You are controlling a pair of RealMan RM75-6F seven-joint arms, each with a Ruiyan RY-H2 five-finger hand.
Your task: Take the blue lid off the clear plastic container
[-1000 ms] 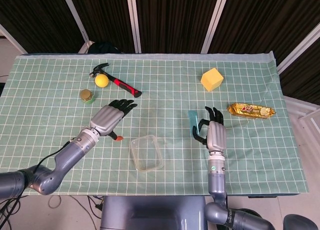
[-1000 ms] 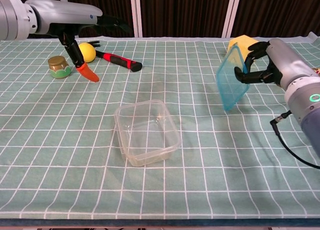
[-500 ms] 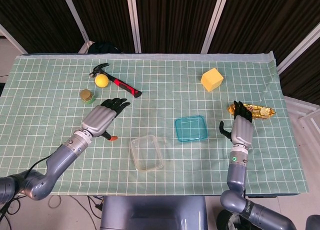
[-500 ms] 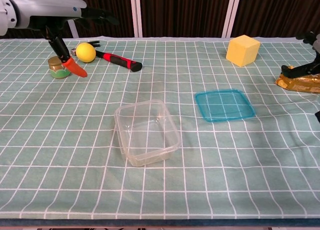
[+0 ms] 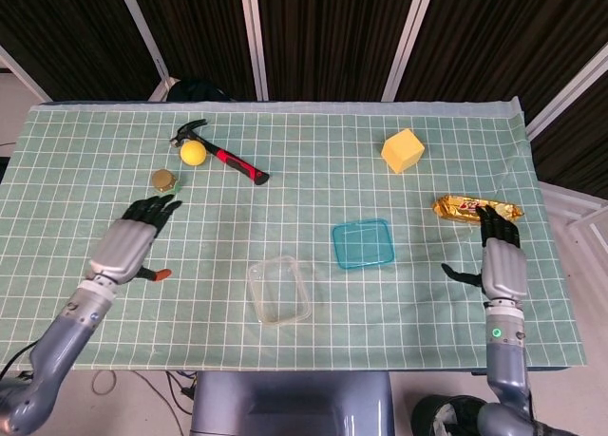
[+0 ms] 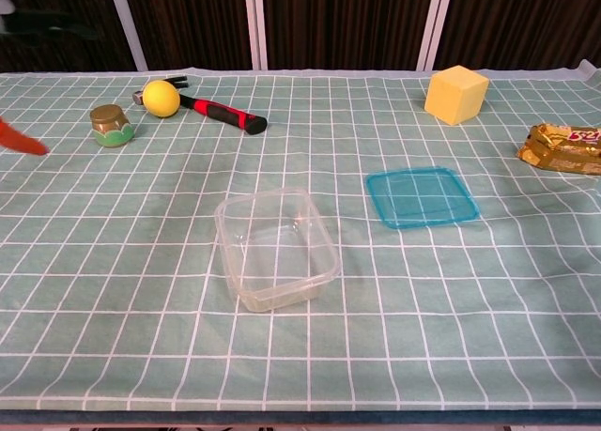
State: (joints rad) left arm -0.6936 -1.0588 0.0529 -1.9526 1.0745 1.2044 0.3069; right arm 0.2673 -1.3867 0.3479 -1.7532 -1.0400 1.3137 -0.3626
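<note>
both hands have drawn back toward the near table corners since the earlier frames, when the right hand (image 5: 501,263) held the blue lid (image 5: 363,243) upright before setting it down. lid now lies flat on the green gridded cloth (image 5: 313,184), just right of the clear plastic container (image 5: 279,289), apart from it; the container stands open and empty. this placement suggests the removal is complete. right hand hovers near the gold snack bar (image 5: 478,209), fingers extended and apart, holding nothing. left hand (image 5: 130,246) hovers near the left edge, fingers spread, empty; a red-tipped part (image 5: 161,274) shows beneath it. chest view shows neither hand clearly.
</note>
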